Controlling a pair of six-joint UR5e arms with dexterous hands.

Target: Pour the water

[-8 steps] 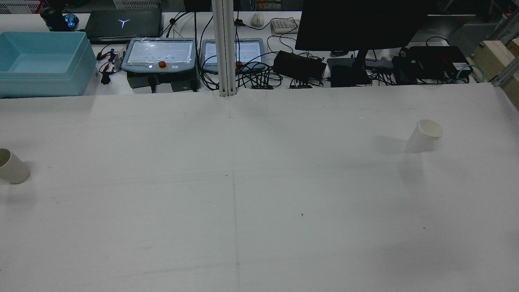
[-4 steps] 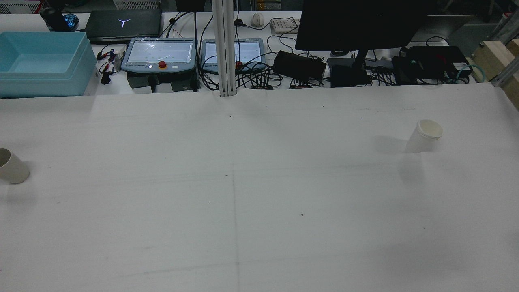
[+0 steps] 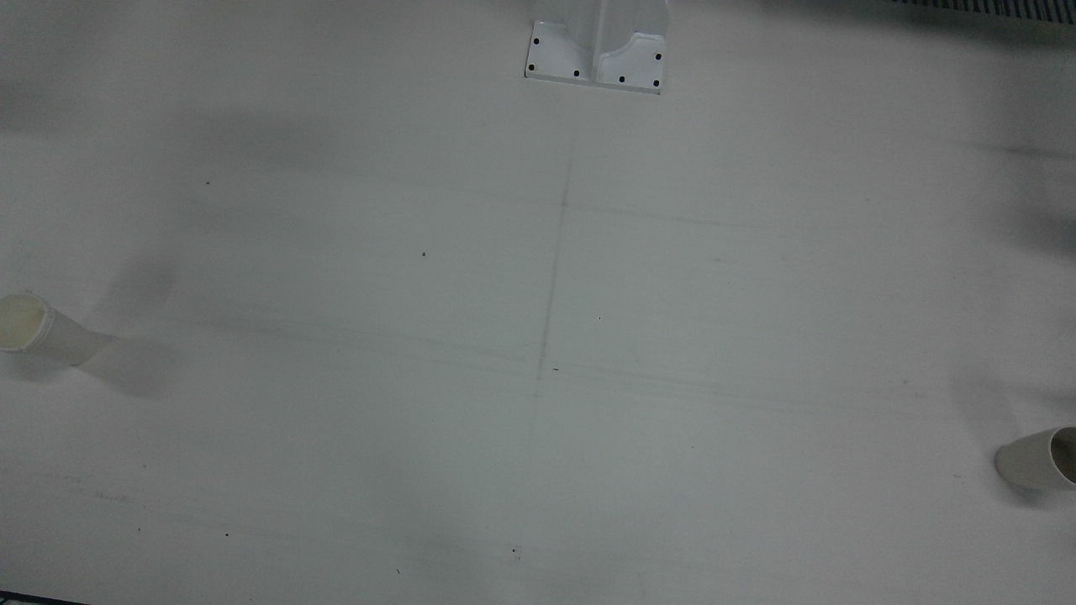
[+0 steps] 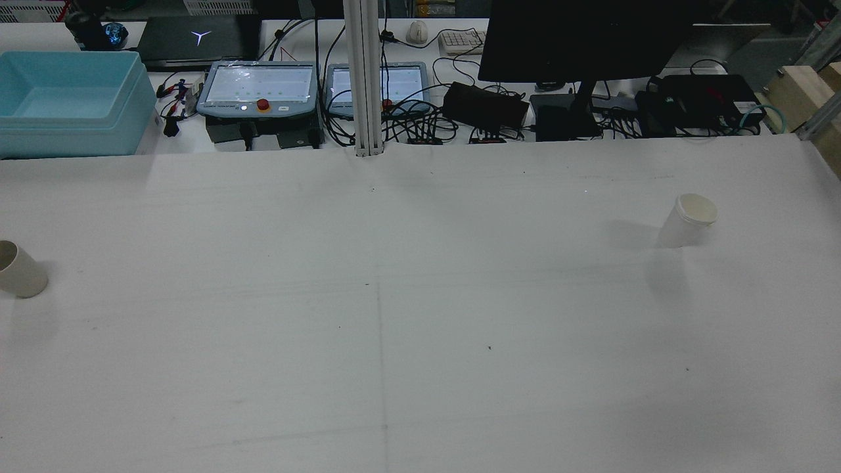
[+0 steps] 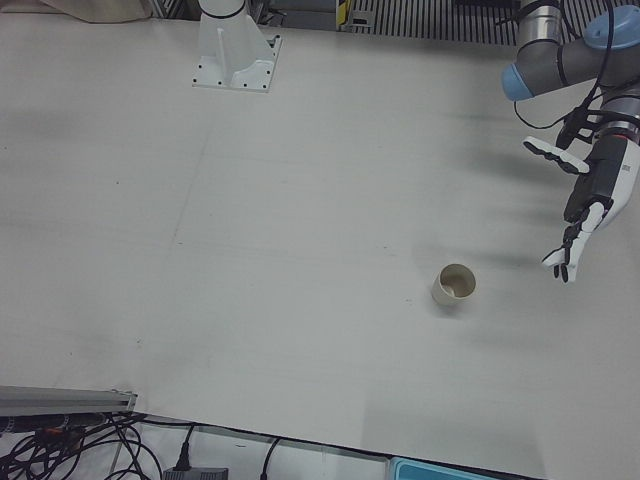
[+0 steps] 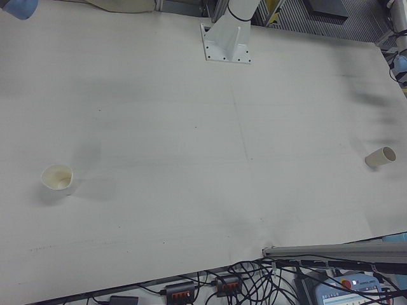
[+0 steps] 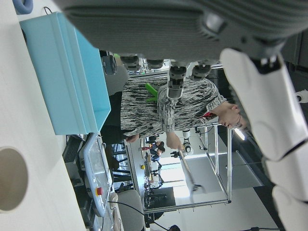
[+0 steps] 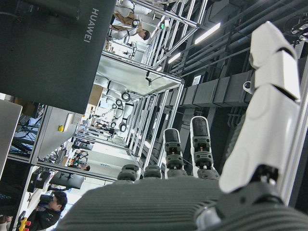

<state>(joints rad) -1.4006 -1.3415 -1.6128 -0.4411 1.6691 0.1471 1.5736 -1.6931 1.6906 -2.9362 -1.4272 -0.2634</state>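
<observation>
A beige paper cup (image 4: 20, 269) stands upright at the table's left edge in the rear view. It also shows in the left-front view (image 5: 456, 286), the front view (image 3: 1038, 458) and the left hand view (image 7: 10, 179). A white cup (image 4: 686, 220) stands upright at the far right, also in the right-front view (image 6: 57, 178) and the front view (image 3: 34, 332). My left hand (image 5: 585, 205) is open and empty, raised off to the side of the beige cup. My right hand (image 8: 269, 96) shows only in its own view, fingers extended, empty, facing a monitor and the ceiling.
A light blue bin (image 4: 69, 102) sits at the back left. Teach pendants (image 4: 259, 89), cables and a black monitor (image 4: 578, 39) line the back edge. A white post base (image 3: 597, 50) stands at the table's middle near the robot.
</observation>
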